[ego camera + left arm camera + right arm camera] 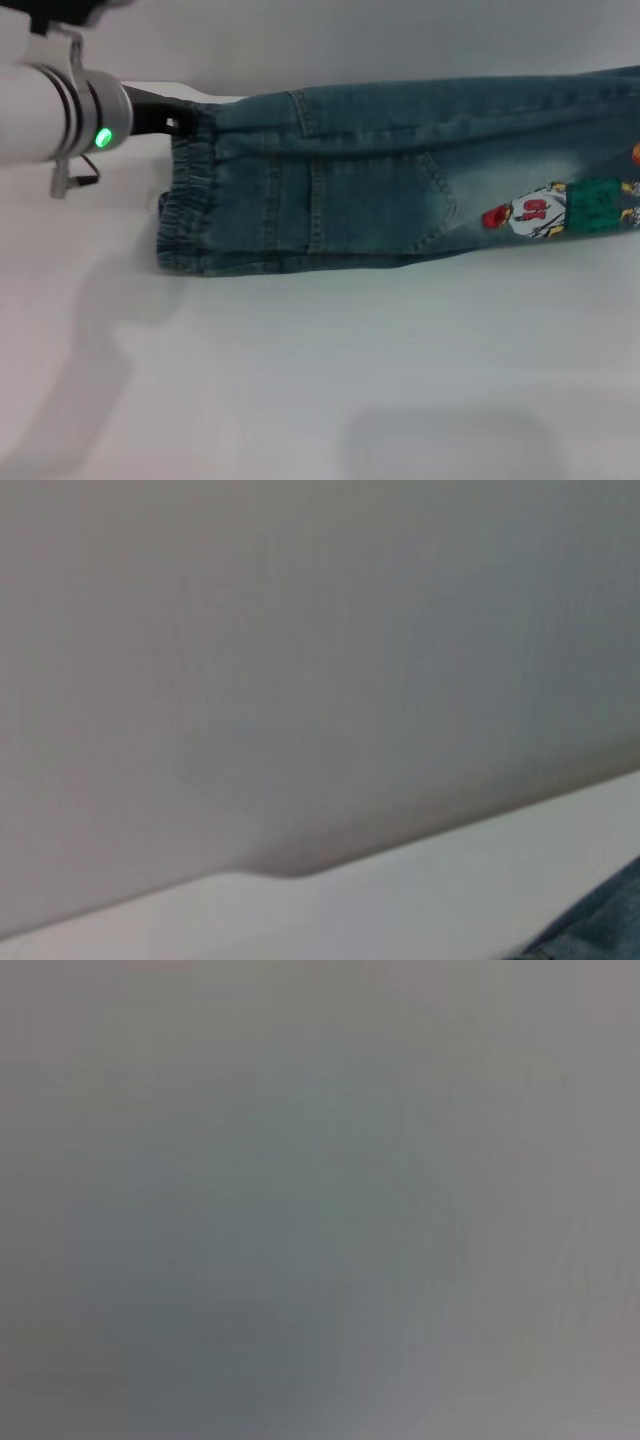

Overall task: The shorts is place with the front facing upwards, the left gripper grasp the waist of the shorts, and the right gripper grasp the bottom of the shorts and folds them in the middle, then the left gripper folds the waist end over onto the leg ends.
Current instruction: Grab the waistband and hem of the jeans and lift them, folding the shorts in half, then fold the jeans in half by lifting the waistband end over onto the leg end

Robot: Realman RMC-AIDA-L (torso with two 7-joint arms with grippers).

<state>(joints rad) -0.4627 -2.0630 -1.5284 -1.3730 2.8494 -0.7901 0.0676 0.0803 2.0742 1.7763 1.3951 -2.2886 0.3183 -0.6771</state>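
The denim shorts (400, 170) lie on the white table (300, 380), folded lengthwise into a long band. The ruffled elastic waist of the shorts (185, 205) is the left end. The legs run off the right side, so the bottom of the shorts is out of view. A cartoon patch (530, 210) shows near the right edge. My left gripper (175, 122), black on a silver arm with a green light, sits at the far corner of the waist and touches the denim. A sliver of denim (600, 930) shows in the left wrist view. My right gripper is out of view.
The table's far edge (300, 875) runs just behind the shorts, with a grey wall (300, 630) beyond it. The right wrist view holds only a grey blur. The arm's shadow (90, 330) falls on the table at the near left.
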